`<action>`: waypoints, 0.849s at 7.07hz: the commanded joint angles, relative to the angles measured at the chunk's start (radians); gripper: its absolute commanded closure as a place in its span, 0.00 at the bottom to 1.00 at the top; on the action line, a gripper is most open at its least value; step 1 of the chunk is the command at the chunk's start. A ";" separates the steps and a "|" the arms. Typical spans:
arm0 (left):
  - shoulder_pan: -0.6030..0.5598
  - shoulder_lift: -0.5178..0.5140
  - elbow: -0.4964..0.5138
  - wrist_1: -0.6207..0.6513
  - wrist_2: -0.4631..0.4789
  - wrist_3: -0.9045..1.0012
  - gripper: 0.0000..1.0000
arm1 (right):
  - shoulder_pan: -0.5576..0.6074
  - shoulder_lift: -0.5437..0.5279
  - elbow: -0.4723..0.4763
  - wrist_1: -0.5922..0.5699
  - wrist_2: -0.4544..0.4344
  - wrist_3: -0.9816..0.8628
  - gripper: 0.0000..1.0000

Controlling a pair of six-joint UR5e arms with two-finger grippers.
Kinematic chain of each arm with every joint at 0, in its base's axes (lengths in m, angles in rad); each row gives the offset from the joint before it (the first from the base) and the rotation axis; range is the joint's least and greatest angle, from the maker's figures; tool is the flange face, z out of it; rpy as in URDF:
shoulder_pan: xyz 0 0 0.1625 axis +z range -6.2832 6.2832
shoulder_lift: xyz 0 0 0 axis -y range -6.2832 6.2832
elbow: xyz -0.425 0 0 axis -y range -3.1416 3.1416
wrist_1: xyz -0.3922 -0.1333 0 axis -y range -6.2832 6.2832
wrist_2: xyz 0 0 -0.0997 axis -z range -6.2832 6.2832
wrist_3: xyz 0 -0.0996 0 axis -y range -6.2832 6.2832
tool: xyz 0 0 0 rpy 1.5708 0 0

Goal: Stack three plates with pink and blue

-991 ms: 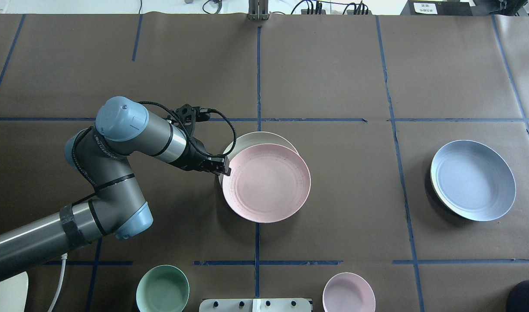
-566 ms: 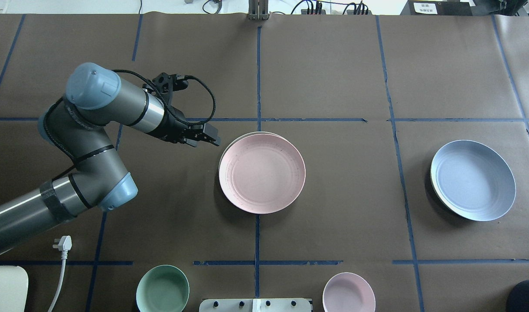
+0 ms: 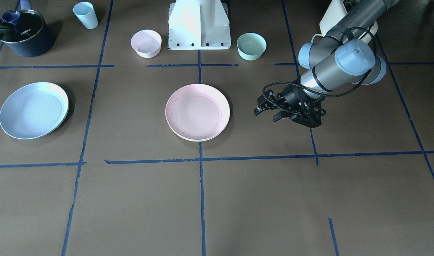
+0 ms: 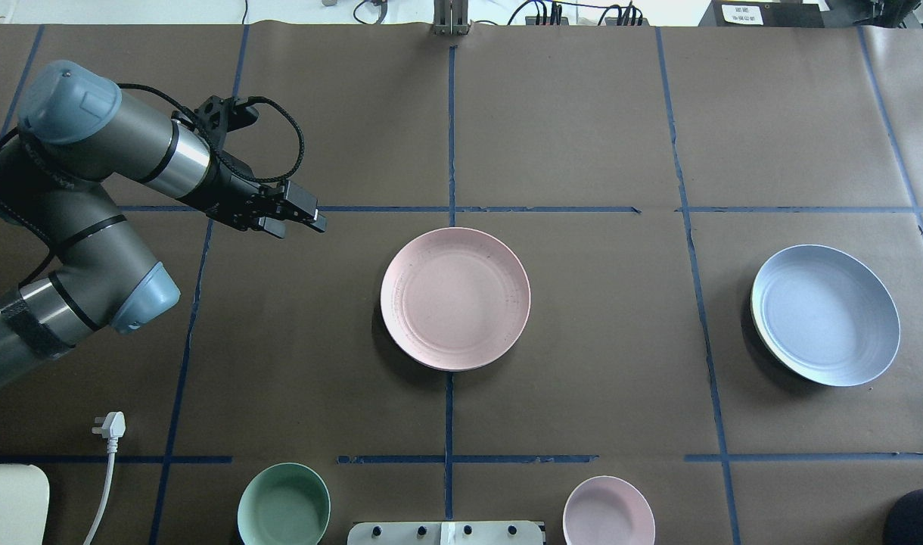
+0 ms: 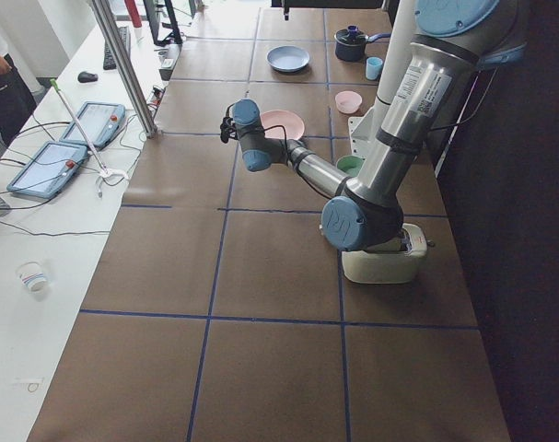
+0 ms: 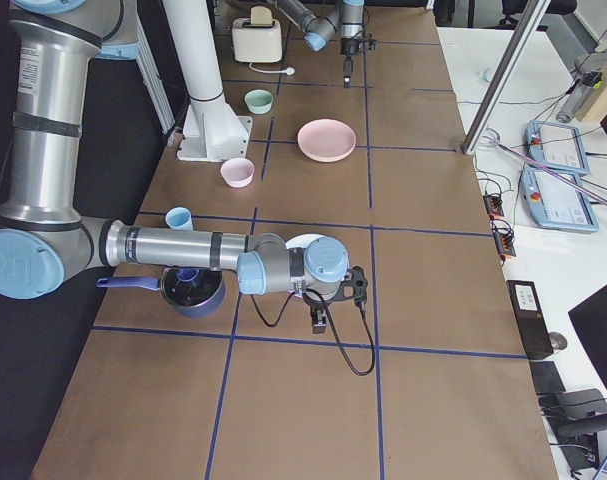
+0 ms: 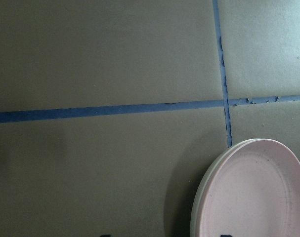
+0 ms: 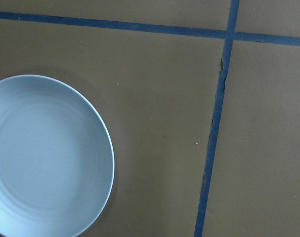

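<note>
Left claw point(image 4: 304, 216) hangs above the tabletop point(image 4: 582, 113), jaws apart, nothing between them. Pink plate point(image 4: 455, 309) lies ahead of its fingertips and well apart from them, on a single blue tape line. Left wrist view catches a large part of the plate, in the low corner. Cream plate point(image 3: 199, 139) sits directly under the pink one and shows only as a thin pale rim at one side, so two of the three are stacked. Blue plate point(image 4: 825, 314) lies alone, far beyond the stack from the left claw, flat on the tabletop. Right claw point(image 6: 319, 322) shows only in the side view, low and just beside the blue plate; cannot tell whether it is open or closed. The right wrist view has the blue plate below it and off to one side, seemingly not touched.
</note>
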 commanded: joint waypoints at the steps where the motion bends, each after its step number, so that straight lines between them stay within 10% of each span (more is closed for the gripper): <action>1: -0.002 0.004 -0.003 0.000 -0.001 -0.001 0.19 | -0.113 -0.047 -0.081 0.329 -0.003 0.240 0.02; 6: 0.000 0.005 -0.003 0.000 0.006 -0.007 0.17 | -0.279 -0.005 -0.169 0.502 -0.104 0.495 0.11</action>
